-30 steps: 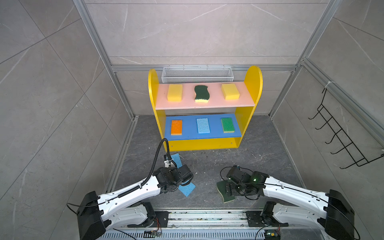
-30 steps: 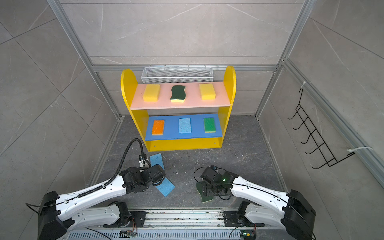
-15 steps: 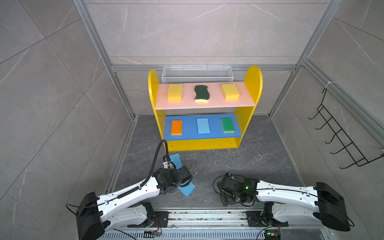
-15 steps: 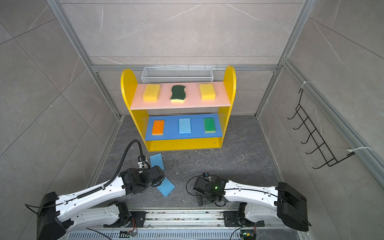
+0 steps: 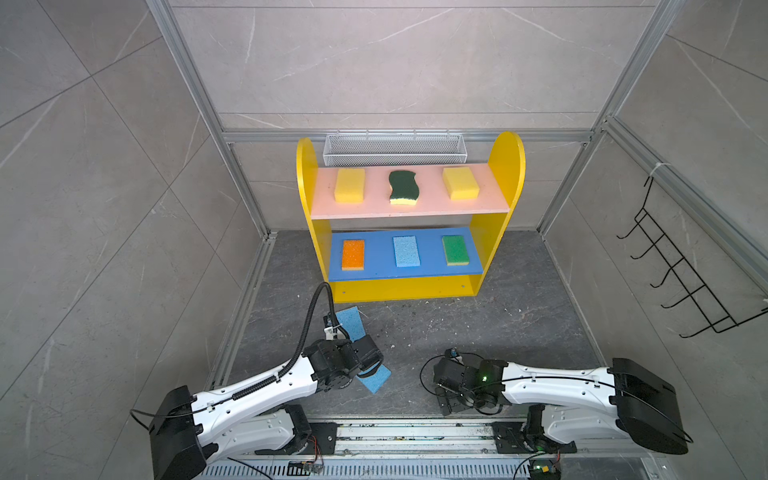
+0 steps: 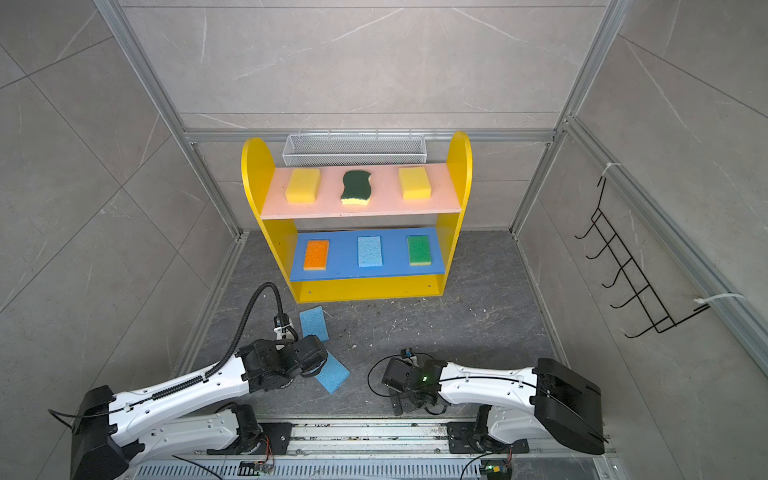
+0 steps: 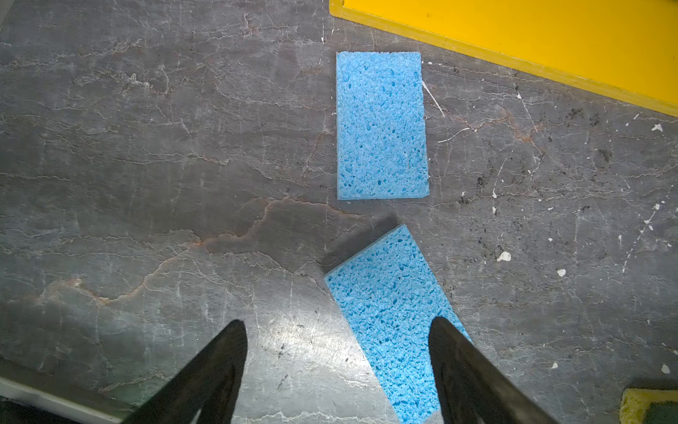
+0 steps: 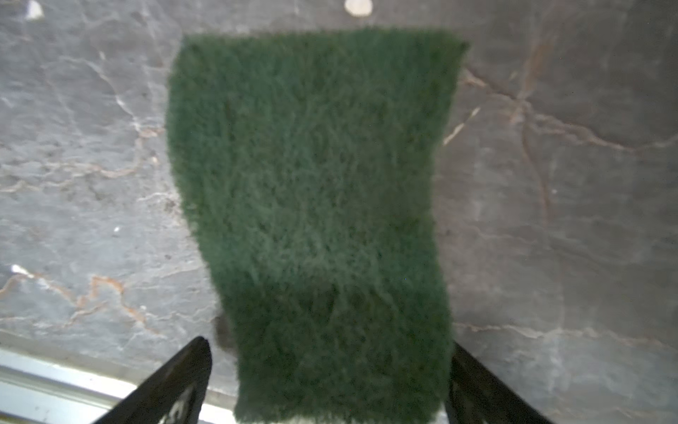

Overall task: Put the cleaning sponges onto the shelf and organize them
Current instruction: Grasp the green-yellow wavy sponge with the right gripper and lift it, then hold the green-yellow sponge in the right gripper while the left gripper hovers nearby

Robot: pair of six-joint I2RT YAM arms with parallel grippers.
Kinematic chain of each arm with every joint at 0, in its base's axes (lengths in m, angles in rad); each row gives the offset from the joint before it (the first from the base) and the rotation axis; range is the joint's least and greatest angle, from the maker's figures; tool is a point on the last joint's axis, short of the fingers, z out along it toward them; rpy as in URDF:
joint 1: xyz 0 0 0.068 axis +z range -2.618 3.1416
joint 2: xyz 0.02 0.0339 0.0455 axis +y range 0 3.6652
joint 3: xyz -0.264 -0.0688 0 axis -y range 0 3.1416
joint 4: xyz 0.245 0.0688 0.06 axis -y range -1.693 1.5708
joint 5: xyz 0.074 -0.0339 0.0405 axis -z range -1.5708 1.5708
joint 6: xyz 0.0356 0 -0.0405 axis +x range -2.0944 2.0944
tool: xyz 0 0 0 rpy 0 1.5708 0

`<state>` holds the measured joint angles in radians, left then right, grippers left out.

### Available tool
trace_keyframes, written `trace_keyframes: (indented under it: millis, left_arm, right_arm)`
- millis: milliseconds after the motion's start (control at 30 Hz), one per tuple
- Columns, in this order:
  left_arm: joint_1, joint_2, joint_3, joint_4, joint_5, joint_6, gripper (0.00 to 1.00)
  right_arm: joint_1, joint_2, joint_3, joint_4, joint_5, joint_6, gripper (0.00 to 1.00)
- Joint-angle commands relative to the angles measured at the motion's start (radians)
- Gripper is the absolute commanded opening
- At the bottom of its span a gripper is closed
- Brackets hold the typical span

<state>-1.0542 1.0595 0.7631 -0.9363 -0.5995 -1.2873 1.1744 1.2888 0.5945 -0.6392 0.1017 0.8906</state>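
The yellow shelf [image 5: 505, 166] stands at the back. Its pink board carries two yellow sponges [image 5: 350, 185] [image 5: 460, 183] with a dark green scourer [image 5: 402, 187] between them. The blue board holds an orange [image 5: 353, 254], a light blue [image 5: 406, 251] and a green sponge [image 5: 455, 249]. Two light blue sponges [image 7: 381, 124] [image 7: 392, 319] lie on the floor. My left gripper [image 7: 335, 321] hangs open above the nearer one, with one finger over it. My right gripper [image 8: 328, 342] is open, its fingers on either side of a second dark green scourer [image 8: 312, 183] lying flat on the floor.
A white wire mesh basket [image 5: 392, 149] sits behind the shelf. A black hook rack [image 5: 681, 282] hangs on the right wall. A metal rail [image 5: 415, 432] runs along the near floor edge, just in front of the scourer. Tiled walls close in on both sides.
My right arm has swung back toward the near edge and come down over the floor scourer, which it now hides in both top views. The left arm has hardly moved.
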Motion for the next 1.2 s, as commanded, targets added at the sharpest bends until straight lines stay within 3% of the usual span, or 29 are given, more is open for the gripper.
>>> trace_keyframes:
  millis: [0,700,1167]
  left_arm:
    - [-0.008,-0.004,0.008,-0.017,-0.013,-0.034,0.8]
    - [-0.038,0.058,0.051,-0.018,-0.026,-0.051,0.8]
    - [-0.054,0.056,0.067,-0.034,-0.048,-0.052,0.8]
  right_arm:
    - [0.007,-0.004,-0.021,0.018,0.015,0.007,0.93]
    - [0.033,0.005,-0.053,0.094,0.063,0.013,0.66]
    - [0.03,0.033,0.099,0.061,0.286,0.078,0.63]
